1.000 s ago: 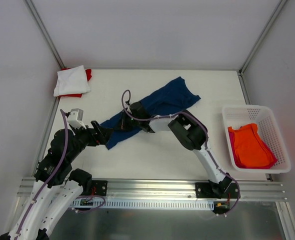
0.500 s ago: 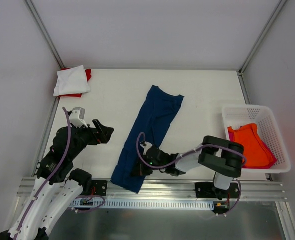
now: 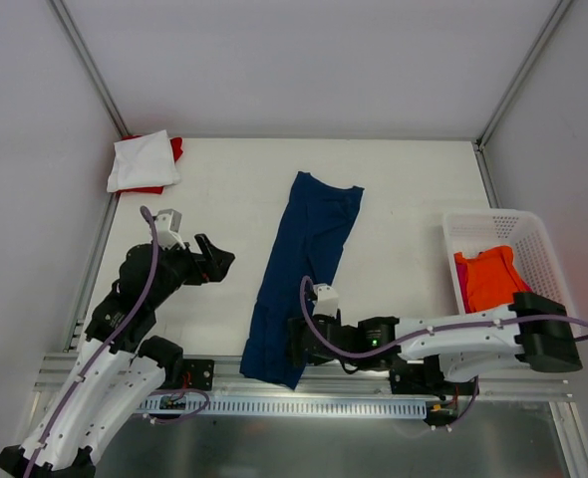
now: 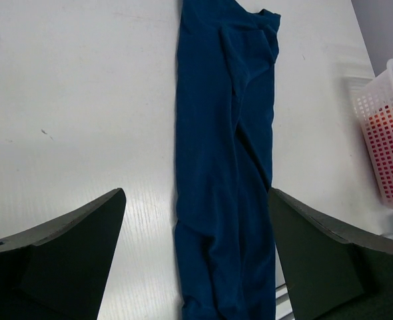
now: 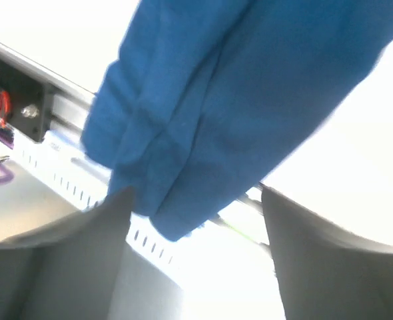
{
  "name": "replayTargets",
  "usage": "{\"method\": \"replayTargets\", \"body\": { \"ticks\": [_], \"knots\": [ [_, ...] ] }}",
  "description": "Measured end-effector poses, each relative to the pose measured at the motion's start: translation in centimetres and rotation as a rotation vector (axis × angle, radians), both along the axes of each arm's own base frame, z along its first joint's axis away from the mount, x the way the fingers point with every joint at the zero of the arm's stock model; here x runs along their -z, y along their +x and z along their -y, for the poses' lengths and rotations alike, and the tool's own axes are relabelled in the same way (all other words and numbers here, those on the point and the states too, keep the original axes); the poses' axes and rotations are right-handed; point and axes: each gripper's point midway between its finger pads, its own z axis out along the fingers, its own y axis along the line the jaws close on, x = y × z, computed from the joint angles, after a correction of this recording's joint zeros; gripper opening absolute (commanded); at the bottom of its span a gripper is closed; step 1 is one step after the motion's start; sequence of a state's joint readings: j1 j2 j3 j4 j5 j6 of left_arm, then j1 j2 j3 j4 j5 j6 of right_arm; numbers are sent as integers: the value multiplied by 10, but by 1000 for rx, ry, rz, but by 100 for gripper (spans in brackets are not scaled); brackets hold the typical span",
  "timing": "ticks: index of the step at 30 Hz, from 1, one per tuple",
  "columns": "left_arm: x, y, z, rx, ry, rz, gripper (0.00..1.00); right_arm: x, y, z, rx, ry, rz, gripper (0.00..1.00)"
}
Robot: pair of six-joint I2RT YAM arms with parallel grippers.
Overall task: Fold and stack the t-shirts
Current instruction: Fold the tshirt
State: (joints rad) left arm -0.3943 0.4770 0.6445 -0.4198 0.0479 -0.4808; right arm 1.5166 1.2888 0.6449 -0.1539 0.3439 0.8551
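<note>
On the middle of the white bench (image 3: 414, 199) the navy t-shirt (image 3: 304, 269) lies as a long narrow strip, folded lengthwise, running from its far end near the bench's centre down and slightly left to the near edge, where its lower end hangs over the metal rail (image 3: 493, 383). The right tool (image 3: 296, 344) sits low at that near end, just beside the strip's right side. In its wrist view its fingers stand apart on either side of the frame, with the cloth's hem (image 5: 236, 87) draped ahead of them and nothing pinched between. The left tool (image 3: 214, 261) hovers to the left of the strip, apart from it and pointing toward it. Its jaws are spread wide and hold nothing, and its own camera looks between them along the wrinkled strip (image 4: 223, 167). In the far left corner a folded white t-shirt (image 3: 143, 159) rests on top of a red t-shirt (image 3: 176, 149), whose edge shows at the right and near sides. At the right edge of the bench stands a white lattice basket (image 3: 558, 269), well apart from the navy strip, with a crumpled orange t-shirt (image 3: 498, 289) inside it.
</note>
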Motion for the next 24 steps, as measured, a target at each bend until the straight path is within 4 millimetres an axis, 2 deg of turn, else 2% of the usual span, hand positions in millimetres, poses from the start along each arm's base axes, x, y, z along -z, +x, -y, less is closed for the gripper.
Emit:
{"method": "replayTargets", "body": {
  "ticks": [2, 6, 8, 9, 10, 11, 12, 13, 14, 17, 20, 21, 24],
  "knots": [
    [2, 2, 1, 3, -1, -3, 89, -30, 2, 8, 6, -9, 72, 91],
    [6, 8, 4, 5, -1, -4, 89, -94, 6, 18, 27, 46, 186, 93],
    [8, 15, 9, 12, -4, -7, 87, -112, 8, 25, 40, 57, 225, 93],
    [10, 20, 13, 22, -4, -15, 82, -118, 10, 29, 48, 55, 243, 93],
    [13, 26, 18, 34, -6, -24, 72, -120, 12, 34, 56, 46, 259, 93],
    [17, 33, 25, 54, -7, -43, 57, -118, 13, 39, 65, 29, 271, 93],
    [24, 39, 32, 77, -1, -76, 53, -115, 15, 44, 72, 9, 279, 93],
    [29, 48, 40, 108, 8, -105, 43, -110, 16, 48, 80, -10, 285, 93],
    [35, 58, 51, 142, 12, -146, 26, -104, 17, 53, 86, -31, 289, 93],
    [42, 101, 91, 249, 6, -224, 11, -83, 16, 69, 106, -90, 290, 91],
    [31, 142, 135, 377, -17, -208, 8, -69, 9, 81, 102, -119, 287, 91],
    [26, 154, 151, 427, -32, -193, 1, -66, 7, 84, 106, -119, 286, 91],
    [12, 187, 191, 554, -72, -146, 0, -63, 1, 90, 113, -110, 281, 90]
  ]
}}
